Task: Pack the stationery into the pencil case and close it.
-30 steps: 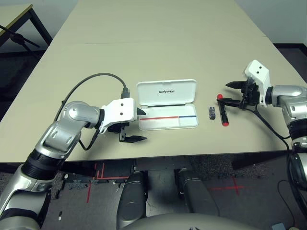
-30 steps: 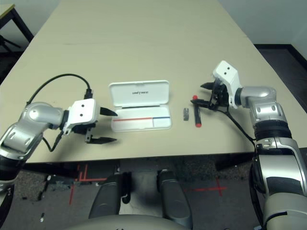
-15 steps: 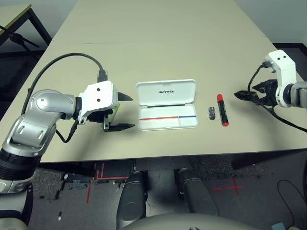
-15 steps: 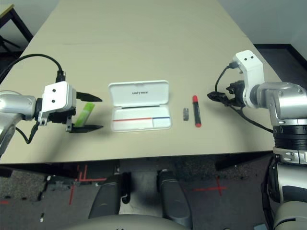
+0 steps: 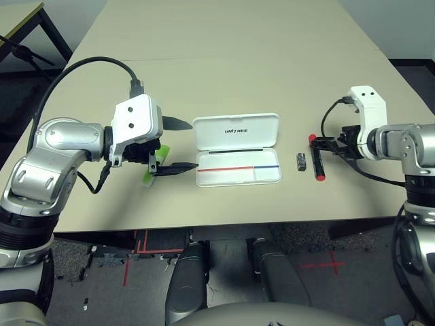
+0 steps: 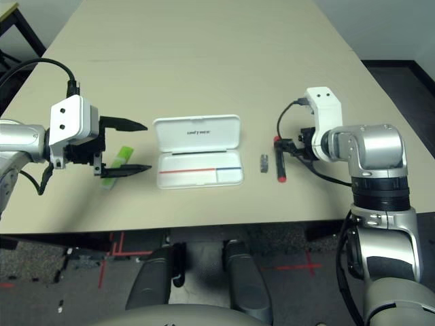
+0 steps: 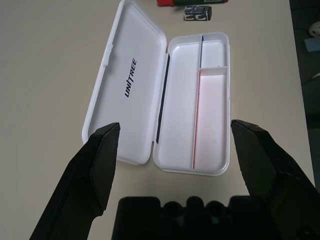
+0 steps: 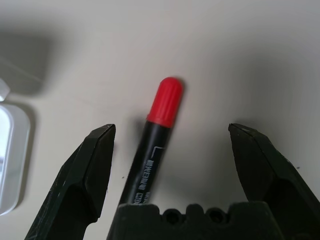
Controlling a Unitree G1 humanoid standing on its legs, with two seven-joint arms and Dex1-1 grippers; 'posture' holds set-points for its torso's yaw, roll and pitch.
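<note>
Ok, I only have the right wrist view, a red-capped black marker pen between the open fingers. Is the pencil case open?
Observer: Yes. The white hard plastic pencil case lies open, its lid raised and leaning back, with nothing in its tray.
Operator: Where's the highlighter?
Observer: The flat light-green highlighter lies on the table to the case's left, partly below the left hand, which is open and holds nothing.
Operator: Anything between my marker and the case?
Observer: A tiny dark grey metallic piece, close beside the red-and-black marker pen.
</note>
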